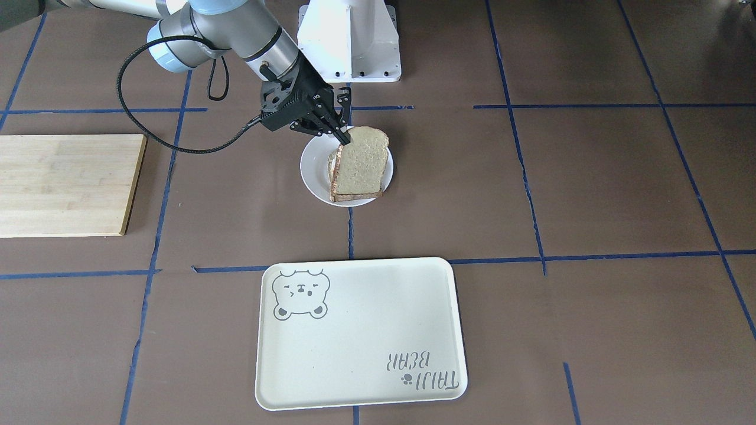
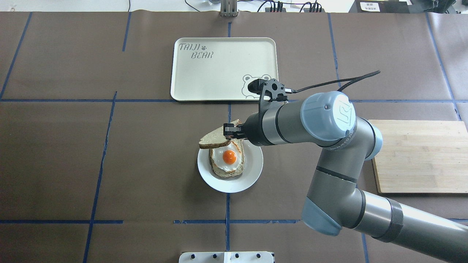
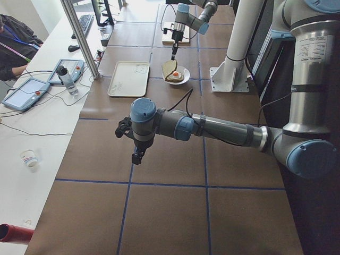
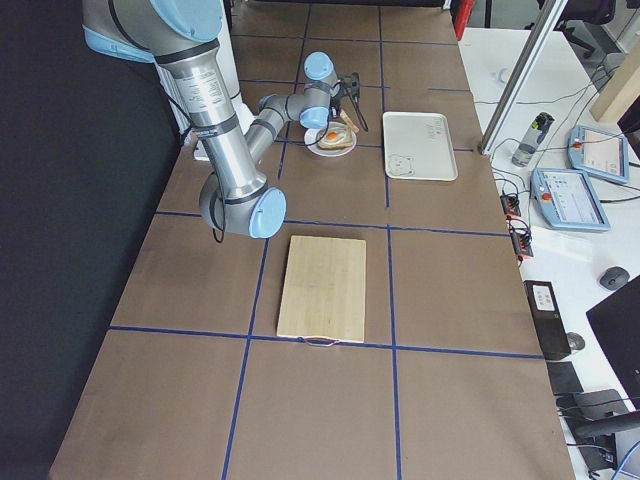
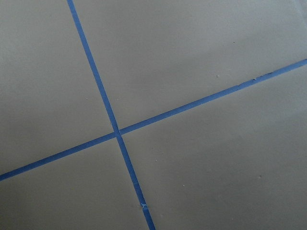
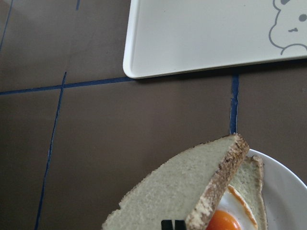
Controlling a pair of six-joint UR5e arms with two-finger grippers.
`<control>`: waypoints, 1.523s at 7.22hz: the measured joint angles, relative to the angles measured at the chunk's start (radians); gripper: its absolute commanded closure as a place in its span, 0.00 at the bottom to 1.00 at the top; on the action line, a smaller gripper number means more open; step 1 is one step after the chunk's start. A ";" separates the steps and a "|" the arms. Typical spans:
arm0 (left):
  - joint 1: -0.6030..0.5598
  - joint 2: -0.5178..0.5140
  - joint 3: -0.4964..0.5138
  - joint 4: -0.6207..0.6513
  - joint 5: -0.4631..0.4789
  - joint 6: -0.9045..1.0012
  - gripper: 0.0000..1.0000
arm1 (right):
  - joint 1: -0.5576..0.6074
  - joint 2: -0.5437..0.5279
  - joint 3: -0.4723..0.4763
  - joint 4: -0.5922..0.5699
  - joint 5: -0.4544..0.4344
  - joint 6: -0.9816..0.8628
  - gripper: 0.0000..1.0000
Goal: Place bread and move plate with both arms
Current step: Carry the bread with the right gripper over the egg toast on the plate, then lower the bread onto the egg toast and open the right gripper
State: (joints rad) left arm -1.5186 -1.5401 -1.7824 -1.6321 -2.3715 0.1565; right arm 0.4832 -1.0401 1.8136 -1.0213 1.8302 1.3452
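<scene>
My right gripper [image 2: 228, 131] is shut on the edge of the plain bread slice [image 2: 214, 140]. It holds the slice tilted just above the small white plate [image 2: 252, 171]. On the plate lies another slice topped with a fried egg [image 2: 228, 159]. In the front view the held bread [image 1: 361, 165] hides the egg slice, and its low end is at or near the plate [image 1: 310, 171]. The right wrist view shows the bread [image 6: 177, 191] over the plate [image 6: 283, 191]. My left gripper [image 3: 137, 158] hangs over bare table far from the plate. I cannot tell whether it is open or shut.
A cream tray with a bear drawing [image 2: 219, 73] lies beyond the plate, across a blue tape line. A wooden cutting board [image 2: 420, 157] lies on my right side. The white pedestal base [image 1: 348, 38] stands behind the plate. The left wrist view shows only table and tape.
</scene>
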 measured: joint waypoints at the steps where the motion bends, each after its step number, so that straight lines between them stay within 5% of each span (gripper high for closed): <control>1: 0.000 0.000 0.000 0.000 0.000 0.000 0.00 | -0.008 -0.006 -0.006 0.001 -0.003 -0.018 1.00; 11: 0.000 -0.003 -0.021 0.004 0.000 0.000 0.00 | -0.033 -0.077 -0.018 0.001 -0.009 -0.145 1.00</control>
State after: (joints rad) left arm -1.5186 -1.5431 -1.8037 -1.6276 -2.3715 0.1565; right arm 0.4502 -1.1169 1.7957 -1.0199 1.8212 1.2006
